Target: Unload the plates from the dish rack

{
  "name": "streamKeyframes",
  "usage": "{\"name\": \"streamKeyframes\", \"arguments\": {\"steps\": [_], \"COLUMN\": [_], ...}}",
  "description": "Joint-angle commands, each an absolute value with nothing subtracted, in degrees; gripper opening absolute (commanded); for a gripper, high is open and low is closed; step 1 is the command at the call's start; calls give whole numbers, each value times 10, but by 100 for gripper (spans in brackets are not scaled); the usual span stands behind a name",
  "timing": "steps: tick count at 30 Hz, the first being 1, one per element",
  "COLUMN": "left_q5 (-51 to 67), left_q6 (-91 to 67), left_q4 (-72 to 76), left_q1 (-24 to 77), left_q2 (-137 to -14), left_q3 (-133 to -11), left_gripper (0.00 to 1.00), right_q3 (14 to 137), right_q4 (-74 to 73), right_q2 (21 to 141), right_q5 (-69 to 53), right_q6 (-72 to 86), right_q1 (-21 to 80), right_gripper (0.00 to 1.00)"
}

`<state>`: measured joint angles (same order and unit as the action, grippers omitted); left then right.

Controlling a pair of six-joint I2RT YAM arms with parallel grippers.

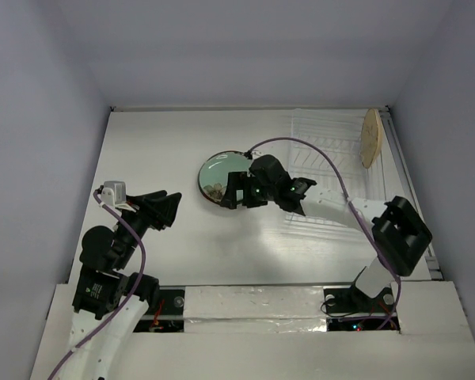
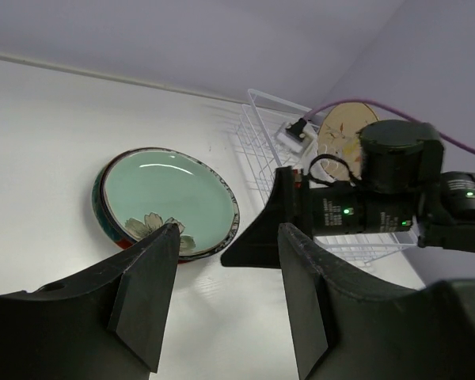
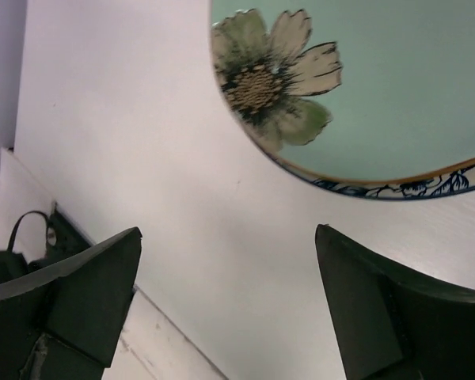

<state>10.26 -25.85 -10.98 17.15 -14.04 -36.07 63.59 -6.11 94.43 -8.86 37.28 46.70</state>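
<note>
A stack of plates lies flat on the table, a pale green plate with a flower on top. In the right wrist view the pale green plate sits on a blue-flowered rim. The left wrist view shows the stack with a red-and-teal plate at the bottom. The white wire dish rack stands at the back right with one tan plate upright at its far right end. My right gripper is open and empty just beside the stack's near right edge. My left gripper is open and empty, left of the stack.
Grey walls close in the table on the left, back and right. The table's near edge seam shows below the right gripper. The right arm stretches from the rack side to the stack, with a purple cable looping over the rack.
</note>
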Motion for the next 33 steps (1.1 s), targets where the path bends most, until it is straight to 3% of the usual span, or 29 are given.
{"name": "streamKeyframes", "arguments": {"steps": [1,2,4,5,6,7,10,11,14,17,18,20,26,33], "left_q5": [101,101,101,102,103,103,105,106,107,106,105,105,101,104], "left_q6": [-260,-261,-261,-261,-261,-261,-260,-260,-260,-261,-260,-261,-260,-259], "left_q4": [-91,-90,-91,-90,-90,-90,-89,-89,-88,-89,-89,-90,-91,-91], "left_q1": [169,169,169,169,169,169,169,169,169,169,169,174,191,204], "left_q2": [-139,-138,-137,-137,-137,-136,-134,-133,-125,-119,-117,-113,-105,-101], "left_q3": [-362,-361,-361,-361,-361,-360,-361,-360,-361,-360,-361,-361,-361,-362], "left_gripper": [49,49,49,49,49,49,49,49,49,49,49,49,50,50], "right_q3": [645,639,637,644,649,652,670,675,682,695,704,721,740,802], "right_q4": [-90,-92,-104,-117,-144,-155,-221,-243,-314,-349,-371,-373,-306,-295], "right_q2": [875,860,828,795,777,759,691,680,648,647,656,688,781,891], "right_q5": [-85,-62,-19,58,102,138,319,430,571,593,606,604,523,537], "right_q6": [323,323,320,319,320,318,321,323,333,304,299,284,223,187], "right_q1": [474,474,474,474,467,461,433,423,351,285,274,242,134,88], "right_gripper": [95,91,60,41,3,0,0,0,4,46,68,79,80,73]}}
